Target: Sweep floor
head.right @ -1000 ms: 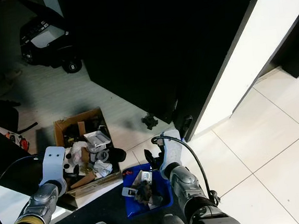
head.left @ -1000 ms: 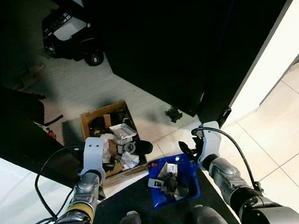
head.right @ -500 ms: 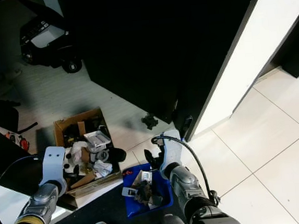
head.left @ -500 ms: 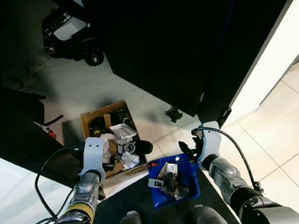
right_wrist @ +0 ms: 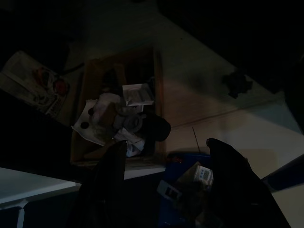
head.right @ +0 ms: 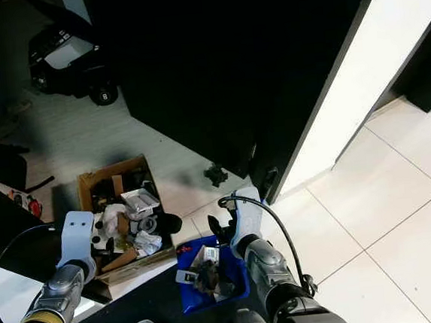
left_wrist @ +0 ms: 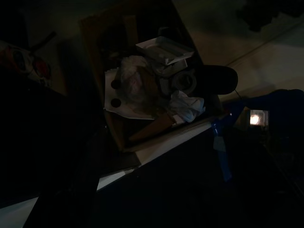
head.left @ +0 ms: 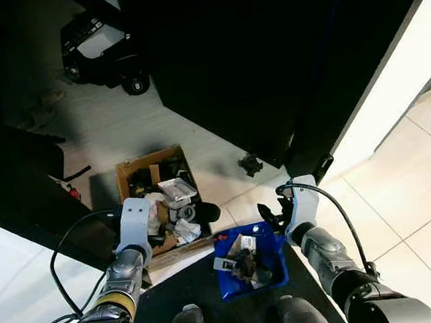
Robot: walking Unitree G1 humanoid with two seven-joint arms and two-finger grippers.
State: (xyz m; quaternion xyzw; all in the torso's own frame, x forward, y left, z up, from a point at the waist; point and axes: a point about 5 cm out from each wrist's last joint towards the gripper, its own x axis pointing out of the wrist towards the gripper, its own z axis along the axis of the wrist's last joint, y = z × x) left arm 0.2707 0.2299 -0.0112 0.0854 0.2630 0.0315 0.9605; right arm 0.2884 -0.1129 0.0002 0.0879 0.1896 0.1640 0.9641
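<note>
Largest first: pale tiled floor (head.left: 414, 189), dark cabinet block behind it. Open brown cardboard box (head.left: 155, 183) stuffed with paper scraps and junk sits on the floor ahead-left. Just beside it, at your feet, the blue plastic dustpan (head.left: 252, 261) is already loaded with debris, so collecting looks mostly done; tipping it into the box is left. One small dark scrap (head.left: 250, 164) remains unswept by the cabinet. Right pincer (head.left: 271, 215) is at the pan's far rim, left pincer (head.left: 133, 214) is over the box edge; can't tell either's state.

Head stereo cameras look steeply down from above; both dim wrist cameras face the same cardboard box (head.left: 158, 200) closer.
</note>
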